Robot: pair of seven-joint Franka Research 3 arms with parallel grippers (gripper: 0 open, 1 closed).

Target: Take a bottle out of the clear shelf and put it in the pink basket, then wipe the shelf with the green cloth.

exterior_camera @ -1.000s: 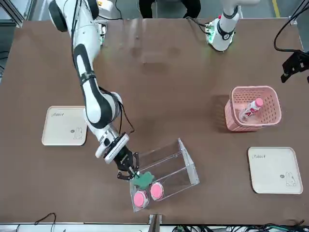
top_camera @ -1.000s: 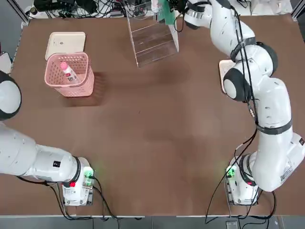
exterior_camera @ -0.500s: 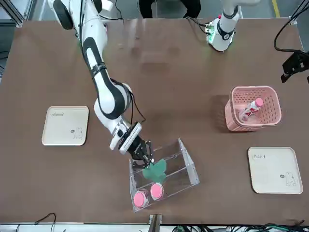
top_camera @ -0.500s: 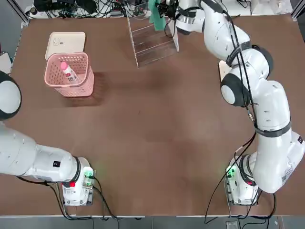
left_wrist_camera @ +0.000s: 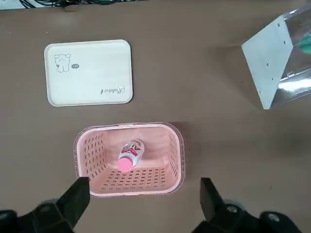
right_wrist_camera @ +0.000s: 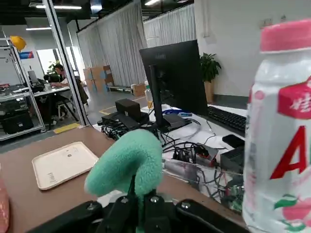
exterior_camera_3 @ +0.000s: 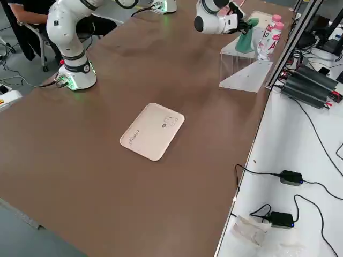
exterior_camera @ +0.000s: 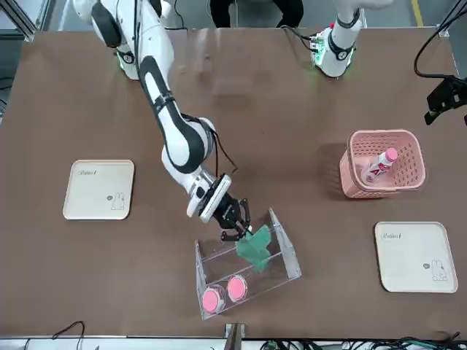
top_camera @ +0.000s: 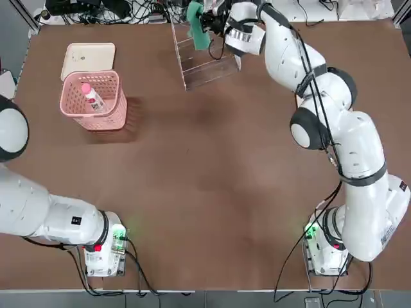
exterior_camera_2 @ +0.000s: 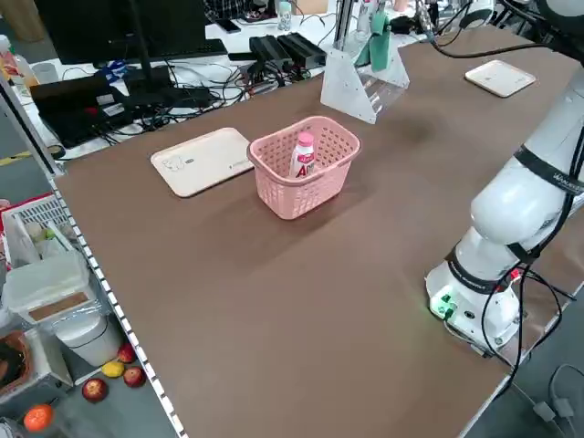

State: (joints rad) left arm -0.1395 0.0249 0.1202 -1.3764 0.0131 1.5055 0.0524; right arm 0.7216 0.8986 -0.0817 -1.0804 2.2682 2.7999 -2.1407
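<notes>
Left gripper [left_wrist_camera: 146, 194], parked by the bench's left edge, jaws apart, empty; slim white plastic bottle, pink cap [exterior_camera: 379, 166], lay within the rectangular pink lattice basket [exterior_camera: 354, 182] toward the far left corner. Clear acrylic tiered shelf [exterior_camera: 288, 255], far edge: right gripper [right_wrist_camera: 138, 196] above it, clenched on teal-green cloth [exterior_camera: 254, 248]; careless sideways wiping could have toppled its bottles [exterior_camera: 213, 300].

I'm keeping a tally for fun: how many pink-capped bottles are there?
3: one bottle in the pink basket, two white bottles side by side on the clear shelf. I see no others, though some could be hidden.
</notes>
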